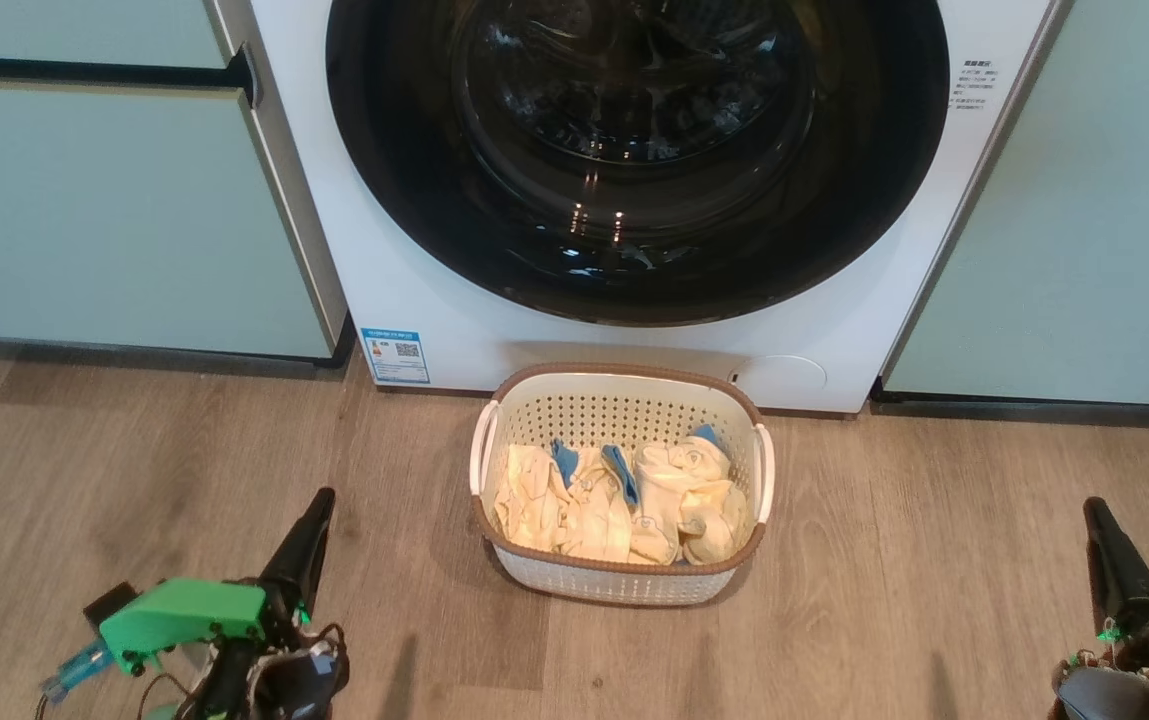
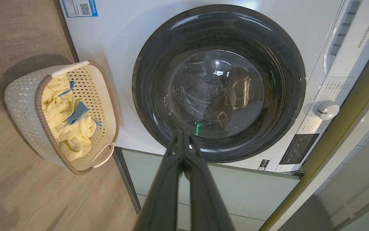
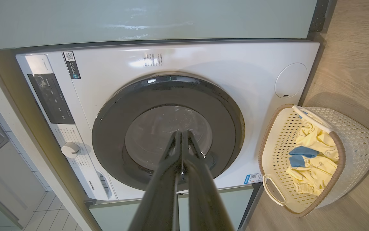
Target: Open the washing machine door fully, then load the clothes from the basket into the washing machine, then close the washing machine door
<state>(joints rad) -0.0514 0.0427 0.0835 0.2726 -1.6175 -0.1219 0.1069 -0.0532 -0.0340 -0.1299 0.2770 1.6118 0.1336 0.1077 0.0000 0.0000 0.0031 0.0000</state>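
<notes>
Obs: washing machine door [image 1: 634, 150] shut flush on the white washing machine [image 1: 414, 290], far centre. Upright basket [image 1: 624, 378] on the wood floor [image 1: 134, 470] just in front of the machine, below the door. The clothes [image 1: 624, 505] are heaped inside, pale yellow with blue patches. The left fingers [image 1: 306, 545] near left, right fingers [image 1: 1114, 565] near right: both pairs clenched, grasping nothing, well apart from the basket. Pale green cabinets [image 1: 84, 230] flank the machine.

"Hisense" is printed on the washing machine [image 2: 117, 45], at a top corner of its front. The blue sticker [image 1: 395, 356] at its lower corner carries a QR code; the small print is unreadable.
</notes>
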